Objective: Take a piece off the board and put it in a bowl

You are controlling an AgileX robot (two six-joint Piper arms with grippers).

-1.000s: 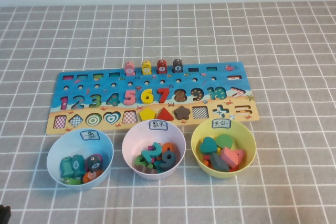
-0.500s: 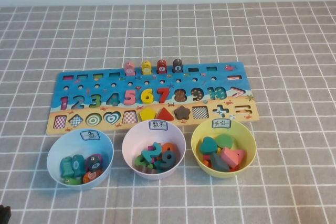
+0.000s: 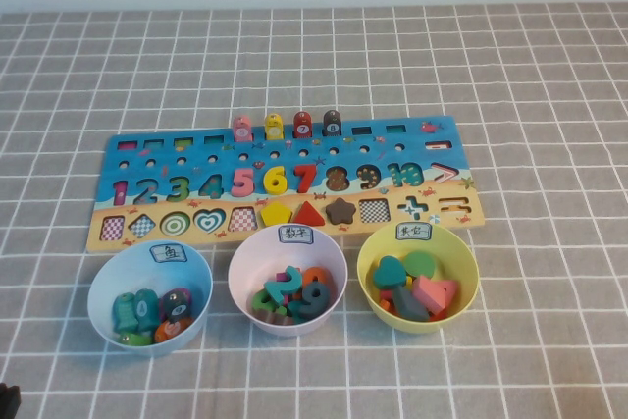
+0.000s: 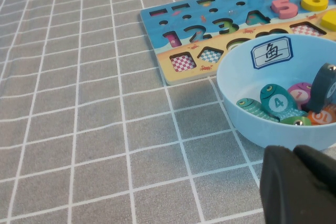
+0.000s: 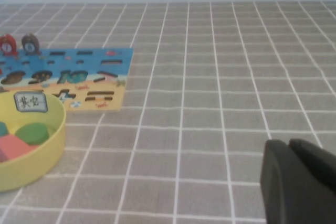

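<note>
Nearest the robot, the left gripper point(image 4: 296, 182) is seen low over the grey checked surface point(image 3: 549, 76), close beside the light blue bowl point(image 4: 236, 95), with its dark fingers pressed together and nothing held. The right gripper point(image 5: 296, 174) is likewise seen low over the surface on the right side, well apart from the yellow bowl point(image 5: 52, 145), its fingers drawn together on nothing; in the high view neither gripper can be made out clearly. Three bowls are set in a row just in front of the board: the light blue bowl point(image 3: 103, 287) on the left, filled with fish pieces, the pale pink bowl point(image 3: 245, 262) in the middle, filled with coloured number pieces, and the yellow bowl point(image 3: 378, 252) on the right, filled with shape pieces. A small white label is carried on the far rim of each bowl. Behind them the long blue board point(image 3: 147, 149) is laid flat on the surface. The slot for the 8 point(image 3: 337, 179) is empty in the number row, between the red 7 point(image 3: 305, 178) and the 9, and just behind the dark brown star point(image 3: 340, 210) in the sand-coloured strip. At the far edge of the board, four small pegs point(image 3: 287, 126) are stood upright in a row.
</note>
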